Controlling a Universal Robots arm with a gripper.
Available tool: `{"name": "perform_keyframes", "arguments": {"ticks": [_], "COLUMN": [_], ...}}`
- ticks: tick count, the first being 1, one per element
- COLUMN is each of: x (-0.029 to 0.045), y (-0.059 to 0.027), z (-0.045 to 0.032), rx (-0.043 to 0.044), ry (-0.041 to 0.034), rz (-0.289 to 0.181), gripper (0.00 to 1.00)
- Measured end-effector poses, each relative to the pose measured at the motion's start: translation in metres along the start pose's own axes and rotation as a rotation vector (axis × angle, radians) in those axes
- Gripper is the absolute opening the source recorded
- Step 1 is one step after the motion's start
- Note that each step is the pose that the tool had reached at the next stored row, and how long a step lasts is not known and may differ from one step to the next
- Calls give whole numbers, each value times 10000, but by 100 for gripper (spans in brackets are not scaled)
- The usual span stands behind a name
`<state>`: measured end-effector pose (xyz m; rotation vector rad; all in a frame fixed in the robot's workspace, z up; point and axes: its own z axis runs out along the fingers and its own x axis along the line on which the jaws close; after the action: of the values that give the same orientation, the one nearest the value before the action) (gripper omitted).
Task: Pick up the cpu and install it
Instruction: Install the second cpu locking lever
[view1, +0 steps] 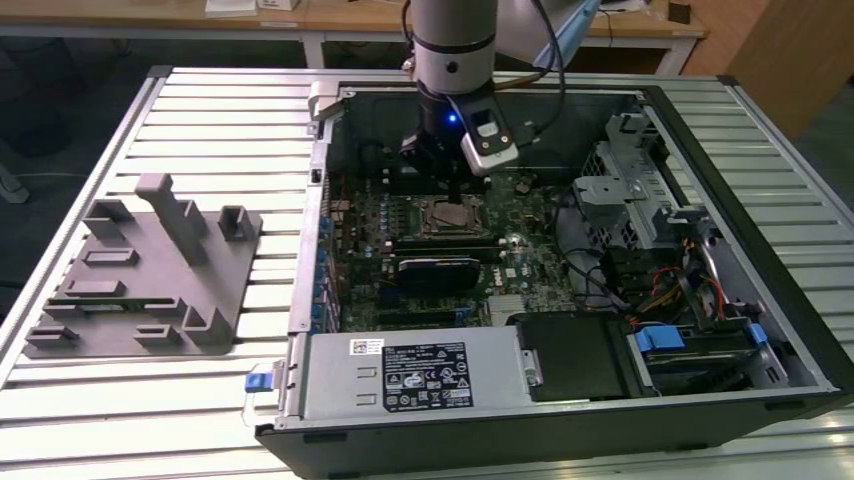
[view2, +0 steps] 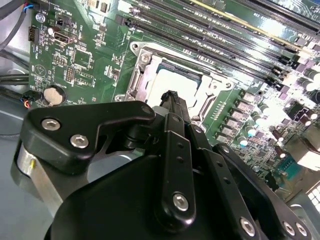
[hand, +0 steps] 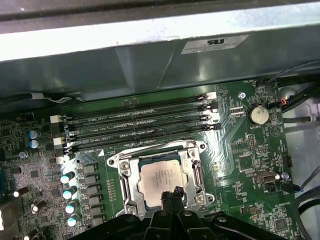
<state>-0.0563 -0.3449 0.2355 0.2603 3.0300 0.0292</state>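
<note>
- Gripper (hand: 175, 192): in both wrist views the black fingertips (view2: 171, 97) are drawn together into a single narrow point with no visible gap and nothing between them. The point stands over the near edge of the cpu; whether it touches the metal top or hangs just above it cannot be told.
- In the exterior view the gripper (view1: 454, 185) hangs inside the open computer case (view1: 747, 130), directly above the socket (view1: 449, 217) on the motherboard (view1: 534, 215).
- Cpu (hand: 161, 178): lies flat inside the metal socket frame (hand: 119, 165), its silver top facing up, beside the rows of memory slots (hand: 140, 125). In the second wrist view the cpu (view2: 172, 82) is partly hidden behind the fingertips.
- Seating: the chip appears level and square with the frame, so it looks already placed in the socket; the frame surrounds it on all sides.
- Handling, as a judgement: a light, rigid, thin plate with a smooth, likely slippery lid. The underside contacts and the socket below are probably fragile, so it tolerates no sliding, tilting or heavy pressing.
- Where to hold, as a judgement: by two opposite edges of the rim, kept level; the flat top offers no purchase to pinching fingers.
</note>
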Motion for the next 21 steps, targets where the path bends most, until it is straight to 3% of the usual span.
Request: {"name": "perform_keyframes", "arguments": {"ticks": [8,21], "x": [-15,-27], "y": [-85,-110], "z": [-1,-75], "rx": [-1,-51], "ry": [-1,8], "rz": [1,5], "gripper": [11,11]}}
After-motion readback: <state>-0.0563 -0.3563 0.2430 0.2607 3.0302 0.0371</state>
